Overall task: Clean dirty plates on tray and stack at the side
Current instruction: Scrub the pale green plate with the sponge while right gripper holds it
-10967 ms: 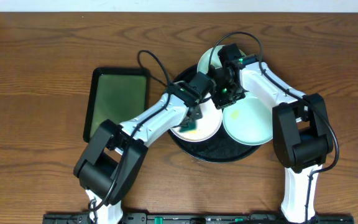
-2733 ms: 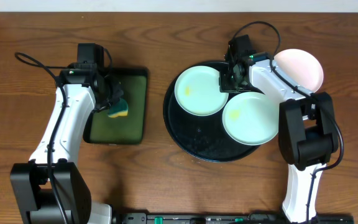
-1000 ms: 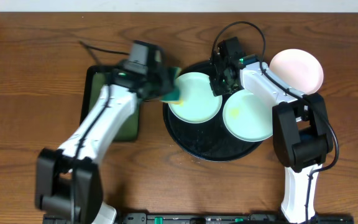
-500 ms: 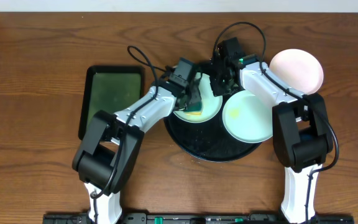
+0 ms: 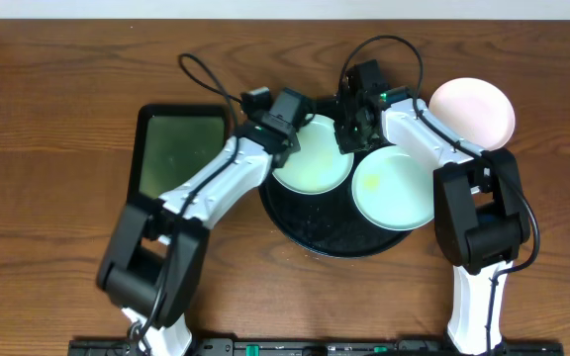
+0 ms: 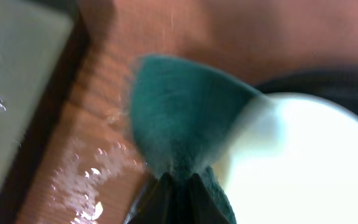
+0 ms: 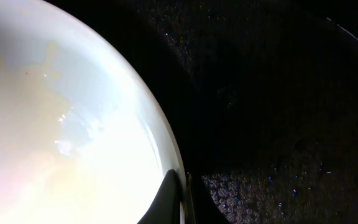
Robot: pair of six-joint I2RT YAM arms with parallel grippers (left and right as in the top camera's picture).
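My left gripper (image 6: pixel 178 198) clamps the sponge (image 6: pixel 179 118), mint plate (image 6: pixel 291 162) just beside it; my right gripper (image 7: pixel 179 199) pinches its rim. Pink plate (image 5: pixel 473 109) sits aside, two to go on the tray (image 5: pixel 334 237).

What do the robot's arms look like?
The left arm and right arm have white rounded shells and chunky black joints. A thin black cable loops off each wrist. The left gripper and right gripper have slim dark fingers.
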